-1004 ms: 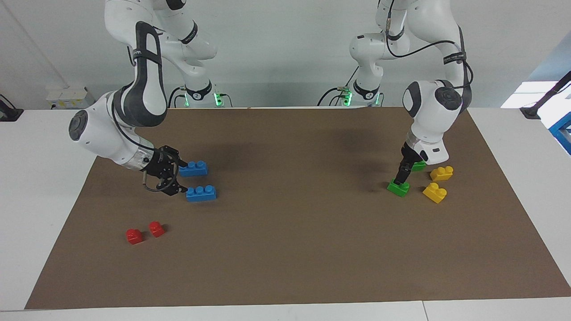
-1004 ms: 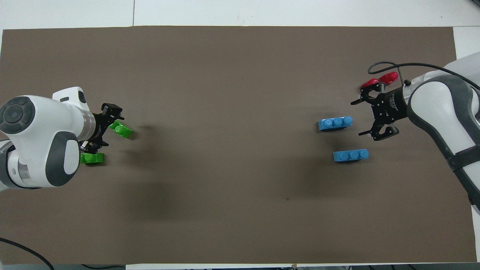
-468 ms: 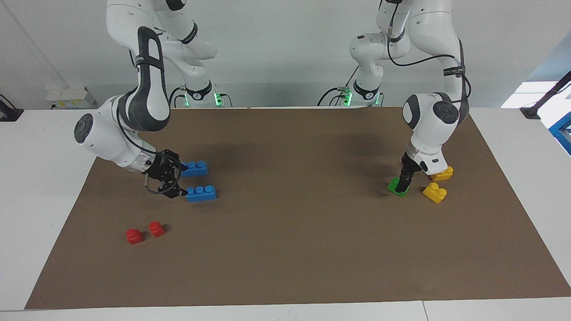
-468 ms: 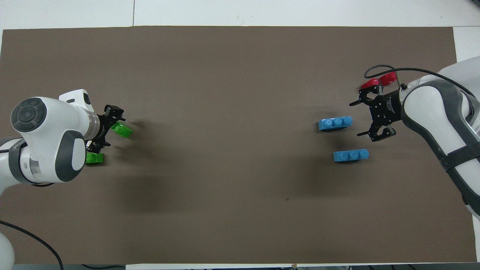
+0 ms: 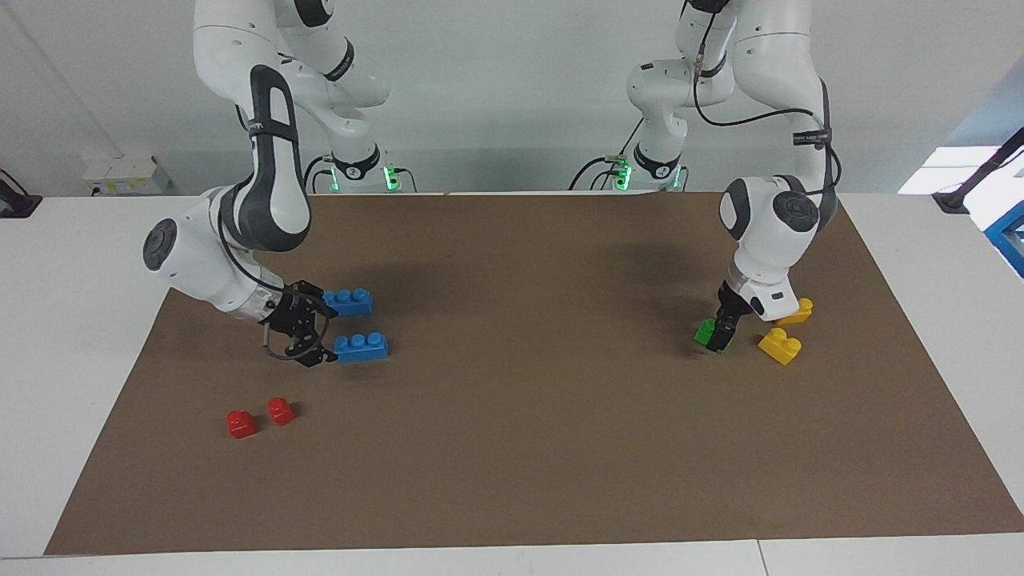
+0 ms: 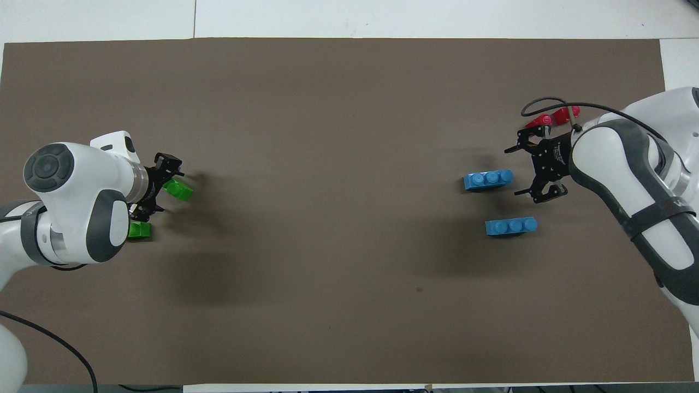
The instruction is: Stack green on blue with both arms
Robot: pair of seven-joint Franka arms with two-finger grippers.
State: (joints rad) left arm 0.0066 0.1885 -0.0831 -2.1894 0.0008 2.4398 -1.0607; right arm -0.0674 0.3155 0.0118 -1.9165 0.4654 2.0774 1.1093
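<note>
Left claw point(image 5: 722, 334) low on green brick point(image 5: 707, 333), right claw point(image 5: 318, 330) spread beside blue bricks point(image 5: 361, 347)

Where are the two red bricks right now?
The red bricks lie side by side at the right arm's end, farther from the robots than both blue bricks.

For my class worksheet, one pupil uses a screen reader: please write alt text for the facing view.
Two white robot arms reach down onto a brown mat: the left gripper is at a green brick beside two yellow bricks, and the right gripper is open beside two blue bricks. Two red bricks lie farther from the robots.
</note>
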